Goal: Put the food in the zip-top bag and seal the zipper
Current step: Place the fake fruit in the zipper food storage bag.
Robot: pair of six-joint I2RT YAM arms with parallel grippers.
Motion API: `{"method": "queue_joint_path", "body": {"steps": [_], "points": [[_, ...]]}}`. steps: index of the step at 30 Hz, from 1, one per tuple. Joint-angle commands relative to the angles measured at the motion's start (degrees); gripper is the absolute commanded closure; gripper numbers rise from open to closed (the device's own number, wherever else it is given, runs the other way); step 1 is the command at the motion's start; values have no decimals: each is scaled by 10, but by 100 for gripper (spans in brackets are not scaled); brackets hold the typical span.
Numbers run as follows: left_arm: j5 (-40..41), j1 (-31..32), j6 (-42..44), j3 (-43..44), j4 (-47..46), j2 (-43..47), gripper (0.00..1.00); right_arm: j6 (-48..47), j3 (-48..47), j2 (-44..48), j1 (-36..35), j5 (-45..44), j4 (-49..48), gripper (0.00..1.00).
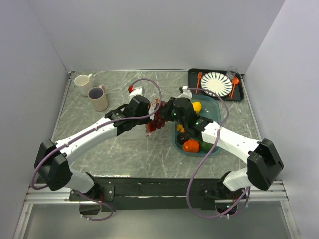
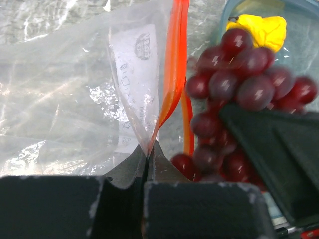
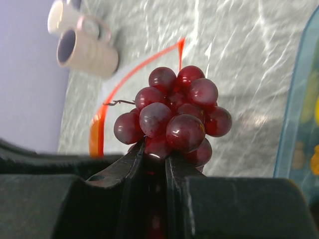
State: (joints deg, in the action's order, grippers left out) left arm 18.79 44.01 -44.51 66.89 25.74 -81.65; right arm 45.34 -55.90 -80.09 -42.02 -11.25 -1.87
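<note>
Purple grapes (image 3: 172, 117): 1 bunch, right claw (image 3: 155, 149) clamped on it | zip-top bag (image 2: 65, 99): 1, left claw (image 2: 148, 157) pinching edge | mugs (image 1: 98, 98): 2

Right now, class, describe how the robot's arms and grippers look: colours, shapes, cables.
Both the left arm and right arm have white tubular links joined by chunky black joint housings. A mauve cable loops loosely along each. The left gripper and right gripper are matte black and wedge-shaped, scuffed pale at the edges.
</note>
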Motion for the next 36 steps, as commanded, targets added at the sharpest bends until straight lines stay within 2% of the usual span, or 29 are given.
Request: {"method": "queue_joint_path", "body": {"steps": [1,7,11,20,28,36], "points": [[-17,1,-7,25,-26,10,99,5,-39,8,-3,-69,-41,100],[-27,1,-13,26,-34,12,99,4,-31,7,-3,-104,-87,100],[-26,1,-13,27,-39,13,99,4,-45,-11,-4,-96,-84,100],[-35,0,-16,39,-50,6,99,-7,-42,-41,-28,-64,-157,100],[-12,-6,-17,35,-48,27,99,8,-32,-77,-35,-38,-130,100],[0,-30,-26,9,-53,51,99,-88,-21,-89,-39,101,-154,100]]}}
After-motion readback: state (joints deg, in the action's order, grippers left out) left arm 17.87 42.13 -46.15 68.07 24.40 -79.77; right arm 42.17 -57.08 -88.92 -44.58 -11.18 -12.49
